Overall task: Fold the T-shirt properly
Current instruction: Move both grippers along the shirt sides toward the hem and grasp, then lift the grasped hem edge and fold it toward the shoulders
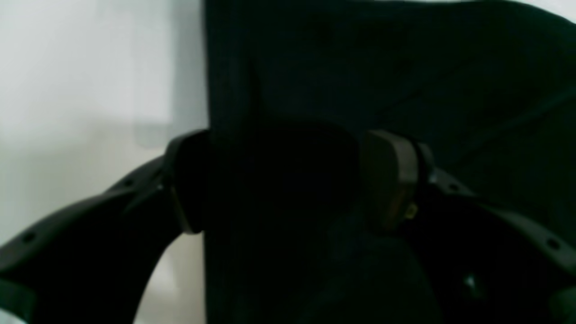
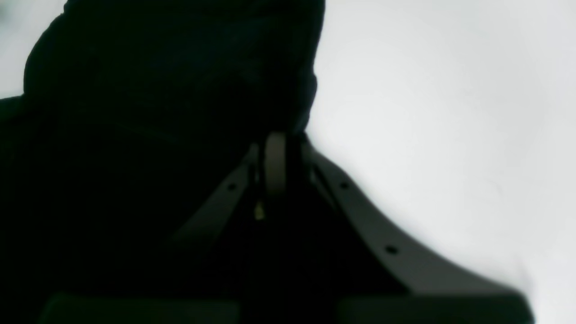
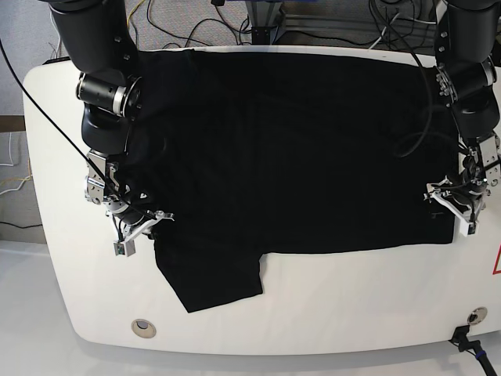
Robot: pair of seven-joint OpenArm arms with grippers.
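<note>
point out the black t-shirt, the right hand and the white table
Black cloth T-shirt (image 3: 297, 149), base view, middle of the body.
Right hand (image 2: 275, 148), right wrist view, closed fingertips.
White table (image 3: 352, 298), base view, bare front surface.

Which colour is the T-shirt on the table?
Plain black; no print visible. The T-shirt shows best in the base view.

This looks like a robot lab. A white table (image 3: 47, 157) with round corners stands between two big black robot arms (image 3: 106, 70). Lots of loose cables (image 3: 180, 27) and a metal frame (image 3: 270, 19) sit behind it. A red warning sign (image 3: 496, 262) is stuck on the table's edge.
</note>
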